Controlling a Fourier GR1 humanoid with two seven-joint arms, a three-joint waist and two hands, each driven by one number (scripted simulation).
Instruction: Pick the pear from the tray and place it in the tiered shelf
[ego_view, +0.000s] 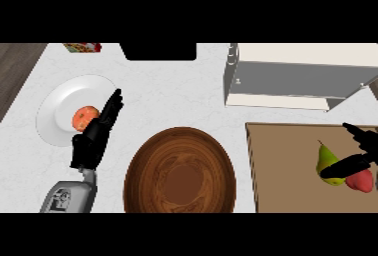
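Closing round the pear (329, 165) at the tray's right edge, right robot hand (354, 159) with one finger curled across the fruit's lower half and another reaching up past its tip, but not yet clamped on the pear, though only partly in view. Pear lying on the brown tray (284, 165) near the surface's right edge, stem end pointing to the far side, touching a red fruit (360, 181) just beside it. Tiered shelf (295, 75) standing beyond the tray, toward the far right corner.

Likely risks: dragging or lifting the red fruit along, given the contact; letting the pear roll out of the fingers, given a tapering body; clipping the shelf's front lip on the way in, given a narrow opening.

Left robot hand (100, 127) resting over the white plate (59, 107) at the left edge, fingers straight and apart, beside an orange fruit (84, 118), holding nothing. Wooden bowl (179, 170) between the two, near the front edge.
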